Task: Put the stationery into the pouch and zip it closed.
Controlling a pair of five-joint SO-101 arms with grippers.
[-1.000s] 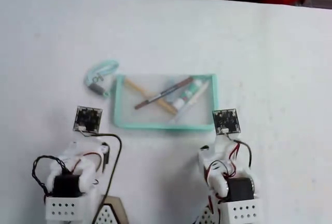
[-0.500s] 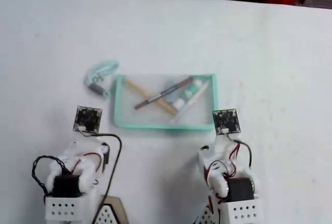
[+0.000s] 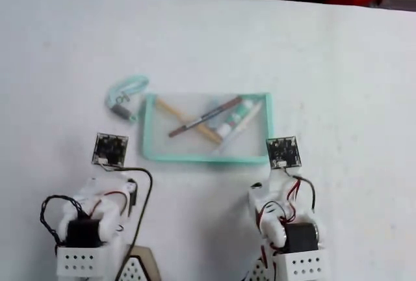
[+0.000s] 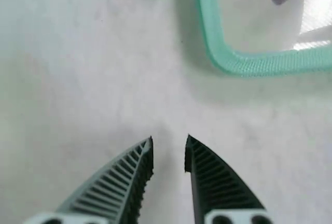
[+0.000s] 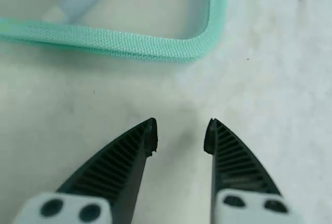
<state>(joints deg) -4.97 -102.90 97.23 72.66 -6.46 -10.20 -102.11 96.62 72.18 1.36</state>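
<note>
At the middle of the white desk (image 3: 338, 66) lies the pouch (image 3: 250, 144), a clear rectangle edged in teal, flat and with its long sides running across the high view. Within its outline sit the stationery pieces: a wooden pencil (image 3: 170, 110) crossed by a brown pen (image 3: 214, 112), and beside them a pale white-and-teal pen (image 3: 237, 120) slanting toward the pouch's far right corner. Whether the zip is drawn shut cannot be told. Off the pouch's far left corner a teal strap (image 3: 128, 89) curls in a loop on the desk. Both arms sit at the near edge, the left arm (image 3: 84, 222) short of the pouch's near left corner and the right arm (image 3: 286, 229) short of its near right corner. The left claw (image 4: 169, 154) hangs over bare desk with its ribbed tips a narrow gap apart and nothing between them; the pouch's rounded teal corner lies near but apart from it. The right claw (image 5: 180, 136) is parted slightly wider, also holding nothing, over bare desk, with the other near corner of the pouch just ahead of its tips and not touching.
</note>
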